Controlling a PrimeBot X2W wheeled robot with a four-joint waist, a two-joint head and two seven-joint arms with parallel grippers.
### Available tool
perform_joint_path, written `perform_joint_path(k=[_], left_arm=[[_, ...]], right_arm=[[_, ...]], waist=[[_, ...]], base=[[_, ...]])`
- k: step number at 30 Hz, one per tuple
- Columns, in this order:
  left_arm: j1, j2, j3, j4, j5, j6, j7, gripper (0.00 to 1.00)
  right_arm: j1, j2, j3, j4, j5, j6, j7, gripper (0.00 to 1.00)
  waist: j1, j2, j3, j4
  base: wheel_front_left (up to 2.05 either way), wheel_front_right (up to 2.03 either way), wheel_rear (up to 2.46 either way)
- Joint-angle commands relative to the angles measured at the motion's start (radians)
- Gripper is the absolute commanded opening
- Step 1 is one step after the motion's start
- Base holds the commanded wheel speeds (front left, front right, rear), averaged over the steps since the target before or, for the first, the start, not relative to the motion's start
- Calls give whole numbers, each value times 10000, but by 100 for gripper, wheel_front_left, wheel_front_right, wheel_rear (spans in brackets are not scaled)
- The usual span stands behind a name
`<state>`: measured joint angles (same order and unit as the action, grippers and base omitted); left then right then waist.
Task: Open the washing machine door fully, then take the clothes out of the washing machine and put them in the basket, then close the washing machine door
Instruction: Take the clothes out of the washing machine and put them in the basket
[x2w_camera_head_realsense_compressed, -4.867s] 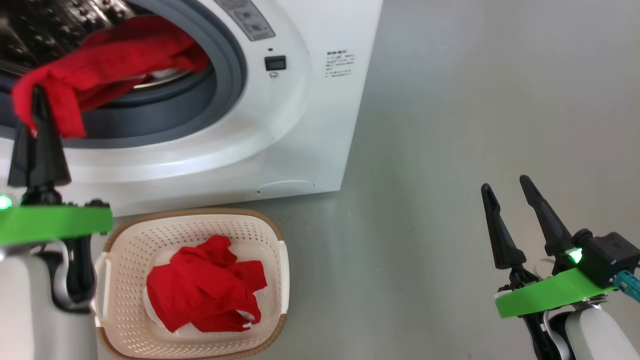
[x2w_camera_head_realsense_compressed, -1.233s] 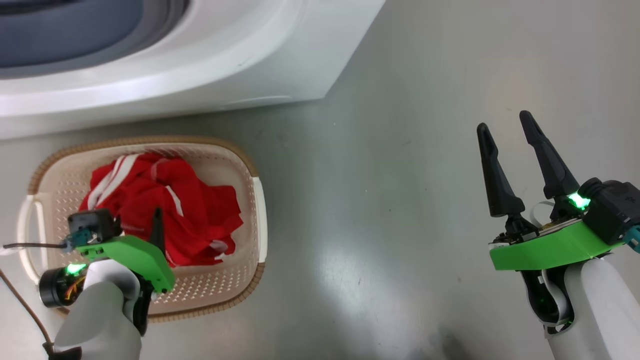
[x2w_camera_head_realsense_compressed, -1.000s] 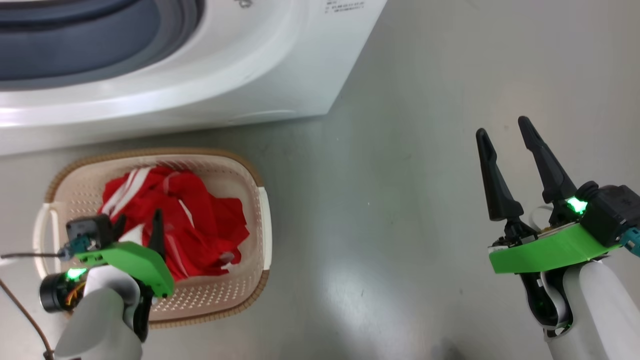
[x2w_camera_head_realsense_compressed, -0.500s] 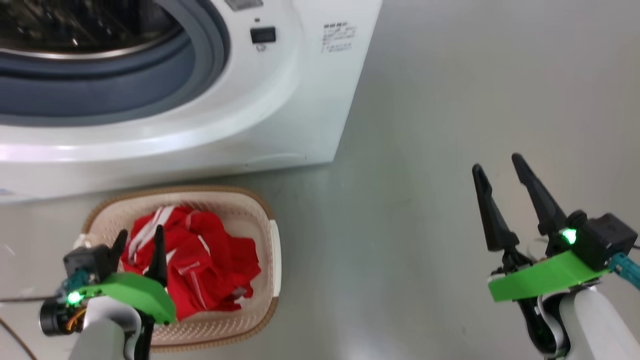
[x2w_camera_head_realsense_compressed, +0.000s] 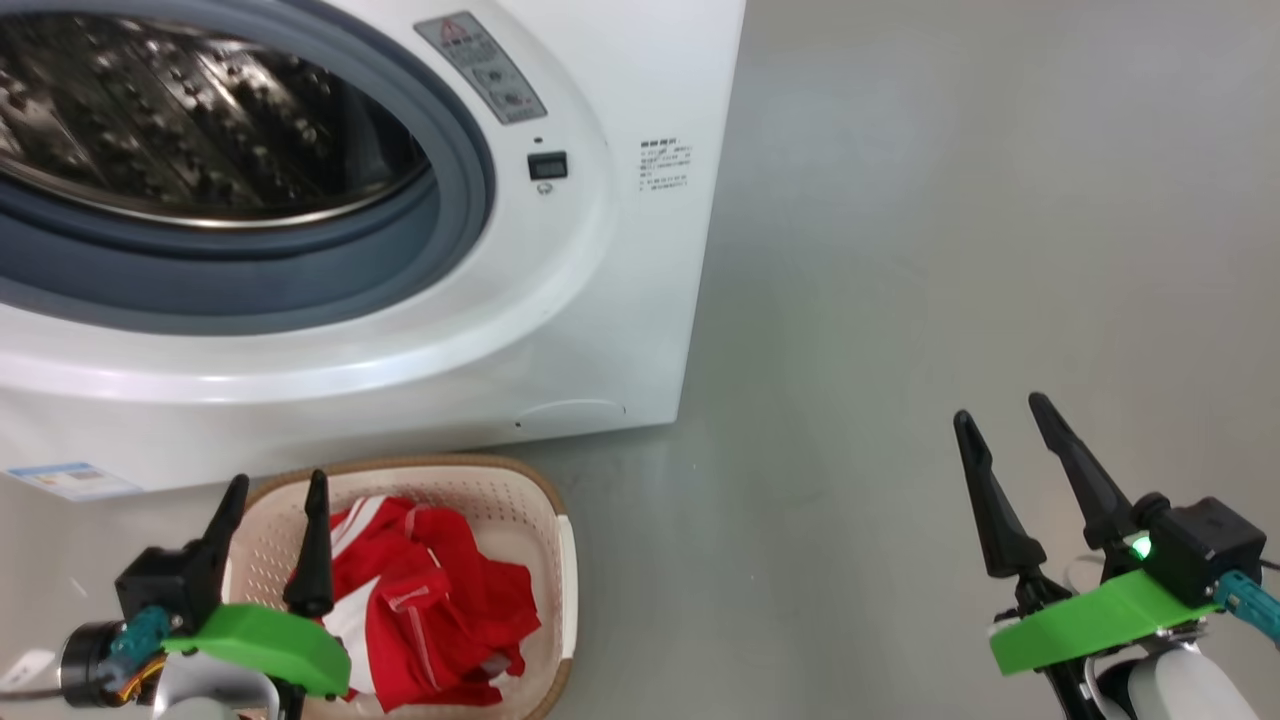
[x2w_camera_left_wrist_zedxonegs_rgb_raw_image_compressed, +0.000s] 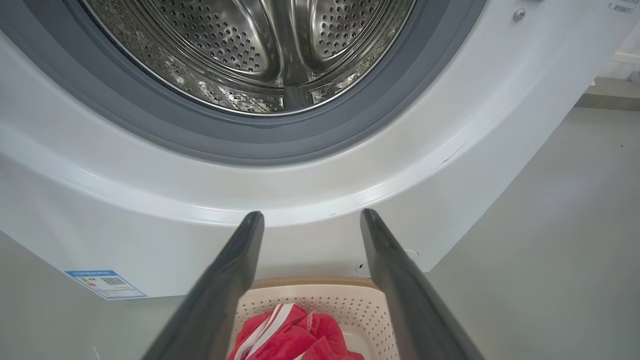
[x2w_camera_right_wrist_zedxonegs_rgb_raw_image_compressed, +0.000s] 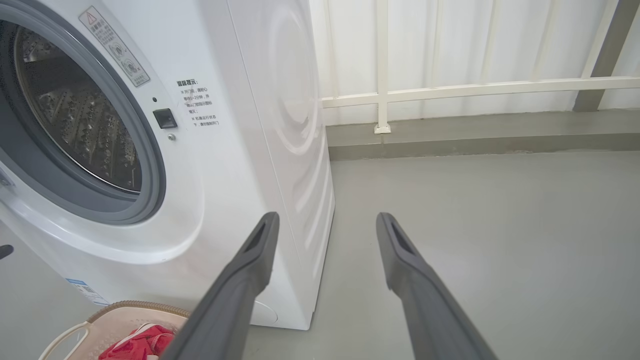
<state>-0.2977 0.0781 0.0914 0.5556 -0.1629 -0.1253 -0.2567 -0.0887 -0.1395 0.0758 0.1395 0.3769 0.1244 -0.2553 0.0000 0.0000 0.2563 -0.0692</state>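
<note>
The washing machine (x2w_camera_head_realsense_compressed: 620, 330) is the biggest thing, a white box with smooth glossy panels, standing at the far left on a plain grey matte floor (x2w_camera_head_realsense_compressed: 950, 250). Its round mouth is uncovered, so that the wide grey rubber ring (x2w_camera_head_realsense_compressed: 300, 290) and, inside it, the shiny perforated steel drum (x2w_camera_head_realsense_compressed: 200, 130) are seen. Close before the machine, at the near left, stands the basket (x2w_camera_head_realsense_compressed: 500, 466), of cream plastic full of small holes, with rounded corners and a brown woven-look rim. The clothes (x2w_camera_head_realsense_compressed: 430, 620) lie inside it, soft red cloth with white stripes, crumpled in a heap. The left gripper (x2w_camera_head_realsense_compressed: 278, 480) hangs over the near left part of the basket, and its two long dark tapered fingers (x2w_camera_head_realsense_compressed: 312, 540) point toward the machine. They stand moderately apart, with nothing between them; in the left wrist view the clothes show lower down, below the gap. The right gripper (x2w_camera_head_realsense_compressed: 1000, 407) is at the near right, well apart from the basket, above bare floor. Its fingers (x2w_camera_head_realsense_compressed: 985, 500) are spread about as much and hold nothing. On the machine's front are a small blue label (x2w_camera_head_realsense_compressed: 70, 480) low at the left and a small dark square window (x2w_camera_head_realsense_compressed: 547, 165) beside the ring.
</note>
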Motion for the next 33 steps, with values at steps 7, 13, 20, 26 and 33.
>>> perform_joint_path(k=[7, 13, 20, 26, 33], left_arm=[[985, 25, 511, -1796, 267, -53, -51, 100], [1897, -125, 631, -2941, 282, -53, -51, 100], [2658, -211, 710, -3631, 222, -54, -51, 100], [3239, -251, 909, -4259, 255, -54, -51, 100], [3630, -270, 1071, -4632, 223, -54, -51, 100]], right_arm=[[541, -133, -75, -247, 56, 63, -65, 100], [992, -134, -212, -237, 52, 63, -65, 100], [1359, -114, -305, -255, 46, 63, -65, 100], [1565, -125, -403, -318, 59, 63, -65, 100], [1821, -107, -561, -368, 43, 63, -65, 100]], waist=[[0, 0, -759, 81], [0, 0, -1262, 103], [0, 0, -1677, 86], [0, 0, -1827, 67], [0, 0, -1970, 112]], base=[[0, 0, 0], [0, 0, 0], [0, 0, 0], [0, 0, 0], [0, 0, 0]])
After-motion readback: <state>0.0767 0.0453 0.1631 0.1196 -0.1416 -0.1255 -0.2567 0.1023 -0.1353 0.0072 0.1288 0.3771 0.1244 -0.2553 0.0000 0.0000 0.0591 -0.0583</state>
